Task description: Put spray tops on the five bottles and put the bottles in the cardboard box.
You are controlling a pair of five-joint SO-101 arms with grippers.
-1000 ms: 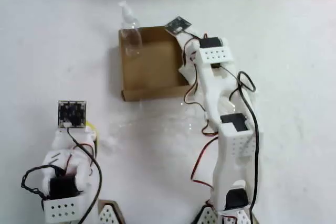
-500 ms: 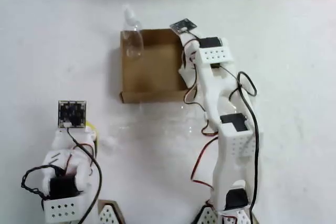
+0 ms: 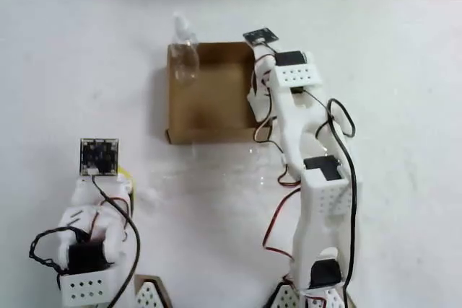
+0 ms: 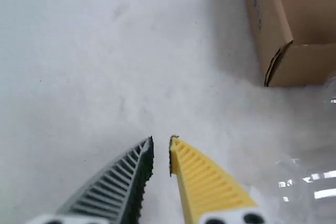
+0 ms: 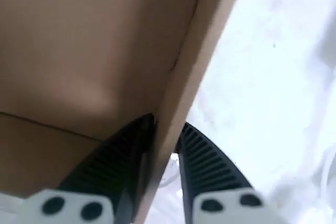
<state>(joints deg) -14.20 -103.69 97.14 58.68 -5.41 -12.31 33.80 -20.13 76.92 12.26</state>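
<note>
The cardboard box (image 3: 209, 117) lies open in the middle of the table. A clear bottle (image 3: 185, 59) with a white spray top leans at its far left corner. My right gripper (image 5: 167, 124) straddles the box's right wall (image 5: 176, 85), one black finger inside and one outside, shut on the wall; the high view has it at the right wall (image 3: 254, 95). My left gripper (image 4: 161, 141) hangs low over bare table near the front left, its grey and yellow fingers shut on nothing. The box's near corner (image 4: 286, 59) is ahead of it.
A clear bottle (image 4: 312, 182) lies on the table close beside the left gripper, faint in the high view (image 3: 148, 194). More clear plastic glints in front of the box (image 3: 253, 160). The left arm (image 3: 90, 243) stays near the table's front edge.
The right gripper has dragged the box a little to the right and turned it slightly; the bottle in its corner moved along. The left arm has kept still.
</note>
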